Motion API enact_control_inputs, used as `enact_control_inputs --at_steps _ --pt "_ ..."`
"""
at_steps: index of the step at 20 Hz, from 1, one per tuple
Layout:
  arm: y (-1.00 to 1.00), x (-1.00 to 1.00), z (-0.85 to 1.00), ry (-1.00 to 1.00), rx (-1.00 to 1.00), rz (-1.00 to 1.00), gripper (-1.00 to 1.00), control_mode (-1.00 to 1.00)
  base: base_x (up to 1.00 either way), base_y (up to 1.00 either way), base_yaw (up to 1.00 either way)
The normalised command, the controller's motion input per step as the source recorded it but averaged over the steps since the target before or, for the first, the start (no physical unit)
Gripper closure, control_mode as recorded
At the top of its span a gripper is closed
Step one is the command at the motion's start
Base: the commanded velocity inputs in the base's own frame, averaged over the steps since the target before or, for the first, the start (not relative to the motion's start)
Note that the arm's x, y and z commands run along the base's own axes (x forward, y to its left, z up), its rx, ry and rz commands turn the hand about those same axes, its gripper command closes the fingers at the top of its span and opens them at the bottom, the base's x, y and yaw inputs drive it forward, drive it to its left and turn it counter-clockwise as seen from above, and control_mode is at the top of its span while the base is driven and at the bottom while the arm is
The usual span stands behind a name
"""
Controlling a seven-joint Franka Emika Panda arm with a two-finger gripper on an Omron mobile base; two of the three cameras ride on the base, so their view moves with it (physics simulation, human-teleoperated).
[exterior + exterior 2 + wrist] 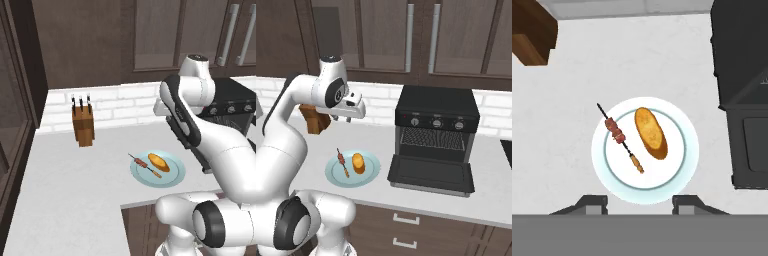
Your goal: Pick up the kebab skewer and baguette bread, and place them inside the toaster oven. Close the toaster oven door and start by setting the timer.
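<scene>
Skewer [343, 162] and baguette [358, 163] on plate [372, 172]; oven door [431, 174] down.

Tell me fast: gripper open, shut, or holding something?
Gripper: open and empty, hovering above the plate with the kebab skewer and baguette bread.

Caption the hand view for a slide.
Pincer hovers above the plate holding kebab skewer and baguette bread.

Glossy white rounded arm [286, 145]; dark joints, black finger tips [592, 201]
</scene>
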Motion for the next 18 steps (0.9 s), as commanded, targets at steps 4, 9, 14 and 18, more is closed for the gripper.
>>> enact_control_inputs --at_steps 4,9,14,18 --pt "-0.1 -0.27 0.0 -0.05 0.01 0.0 -1.0 -1.0 0.0 0.0 0.0" --pt "-0.83 -0.39 0.0 -0.12 0.04 -0.01 -1.0 -1.0 0.0 0.0 0.0" --pt "-0.93 -0.26 -0.06 -0.07 0.02 0.0 -1.0 -1.0 0.0 0.0 0.0" --pt "-0.09 -0.21 -0.08 0.0 -0.05 0.0 -1.0 -1.0 0.0 0.0 0.0"
